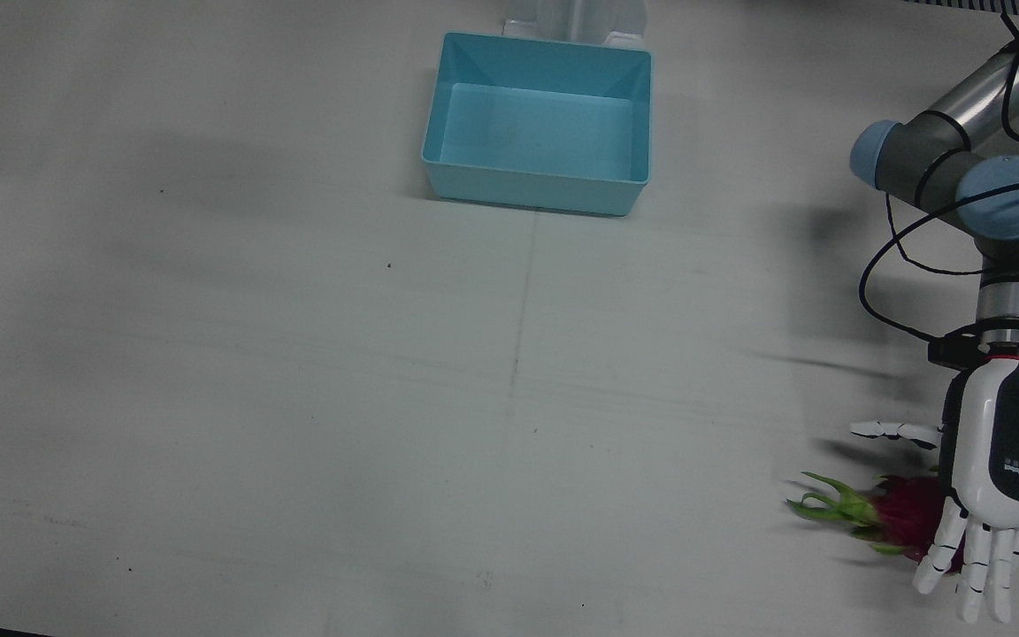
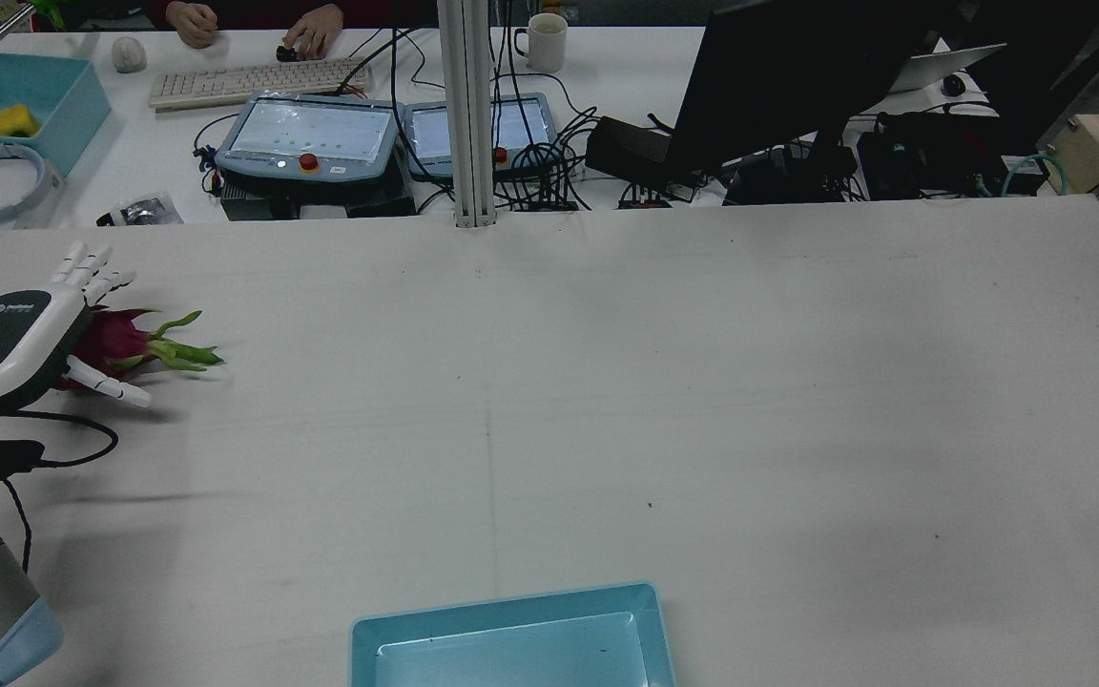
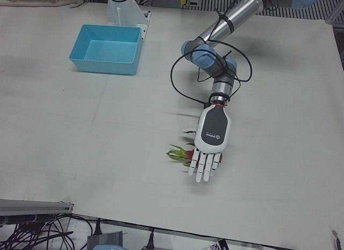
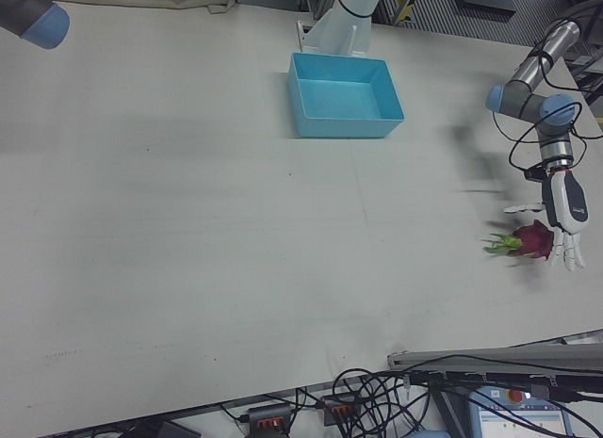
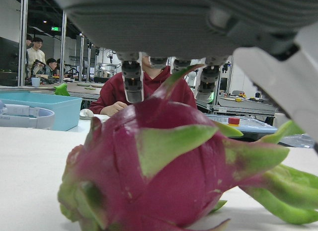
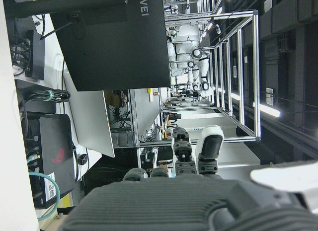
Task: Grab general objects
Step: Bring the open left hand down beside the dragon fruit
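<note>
A magenta dragon fruit (image 1: 903, 513) with green scales lies on the white table near the edge on the operators' side. Its leafy end points toward the table's middle. My left hand (image 1: 1000, 460) hovers palm-down over its round end, open, fingers (image 1: 974, 566) straight and the thumb stretched out beside the fruit. In the left hand view the dragon fruit (image 5: 164, 176) fills the frame just under the palm, resting on the table, with the fingertips (image 5: 132, 82) beyond it. Only the right hand view shows my right hand (image 6: 194, 156); its fingers stand apart and hold nothing.
A light-blue bin (image 1: 536, 190) stands at the robot's side of the table, mid-width. Beyond the table's far edge in the rear view are a keyboard (image 2: 259, 84), teach pendants (image 2: 306, 134), a monitor (image 2: 798, 76) and a person's hands (image 2: 192, 21).
</note>
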`<action>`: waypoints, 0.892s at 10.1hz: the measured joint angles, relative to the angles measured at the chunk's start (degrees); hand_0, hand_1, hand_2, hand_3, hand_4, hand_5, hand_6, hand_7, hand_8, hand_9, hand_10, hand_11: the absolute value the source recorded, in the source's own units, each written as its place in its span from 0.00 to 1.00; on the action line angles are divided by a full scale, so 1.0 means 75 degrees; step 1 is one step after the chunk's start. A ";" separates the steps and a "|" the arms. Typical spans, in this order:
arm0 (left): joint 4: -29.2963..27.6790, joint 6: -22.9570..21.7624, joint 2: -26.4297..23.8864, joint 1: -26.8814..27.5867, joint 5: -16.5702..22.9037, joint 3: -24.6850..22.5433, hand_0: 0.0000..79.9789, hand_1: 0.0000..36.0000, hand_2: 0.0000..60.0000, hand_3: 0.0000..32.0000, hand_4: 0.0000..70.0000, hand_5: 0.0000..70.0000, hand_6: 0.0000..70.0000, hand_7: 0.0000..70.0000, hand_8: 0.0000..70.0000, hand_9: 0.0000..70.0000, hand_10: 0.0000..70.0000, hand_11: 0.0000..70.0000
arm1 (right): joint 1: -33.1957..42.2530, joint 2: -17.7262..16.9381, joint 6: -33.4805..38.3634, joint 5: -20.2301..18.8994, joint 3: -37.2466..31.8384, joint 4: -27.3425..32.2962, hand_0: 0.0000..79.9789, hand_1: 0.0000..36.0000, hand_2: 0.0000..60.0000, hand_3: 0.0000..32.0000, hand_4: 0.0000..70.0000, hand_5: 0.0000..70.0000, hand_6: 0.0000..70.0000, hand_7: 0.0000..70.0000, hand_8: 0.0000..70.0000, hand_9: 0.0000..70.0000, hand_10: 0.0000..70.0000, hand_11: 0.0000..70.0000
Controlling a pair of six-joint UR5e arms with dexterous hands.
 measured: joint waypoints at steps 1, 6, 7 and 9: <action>0.0030 0.0010 -0.0002 0.0010 -0.0003 0.0024 0.67 0.57 0.14 0.00 0.11 0.16 0.03 0.10 0.05 0.00 0.16 0.26 | 0.0000 0.0000 0.0000 0.0000 0.0000 0.0000 0.00 0.00 0.00 0.00 0.00 0.00 0.00 0.00 0.00 0.00 0.00 0.00; 0.0311 0.0464 -0.0250 0.0014 -0.0007 0.0102 0.65 0.67 0.51 0.00 0.20 0.25 0.08 0.23 0.08 0.02 0.21 0.32 | 0.0000 0.0002 0.0000 0.0000 0.0000 0.0000 0.00 0.00 0.00 0.00 0.00 0.00 0.00 0.00 0.00 0.00 0.00 0.00; 0.0328 0.0541 -0.0280 0.0011 -0.0010 0.0127 0.63 0.73 0.77 0.00 0.23 0.31 0.12 0.30 0.11 0.04 0.22 0.34 | 0.0000 0.0001 0.0000 0.0000 0.0000 0.0000 0.00 0.00 0.00 0.00 0.00 0.00 0.00 0.00 0.00 0.00 0.00 0.00; 0.0339 0.0600 -0.0364 0.0014 -0.0112 0.0333 0.62 0.85 1.00 0.00 0.83 0.72 0.27 0.64 0.27 0.18 0.24 0.35 | 0.0000 0.0000 0.0000 -0.0004 0.0000 0.0000 0.00 0.00 0.00 0.00 0.00 0.00 0.00 0.00 0.00 0.00 0.00 0.00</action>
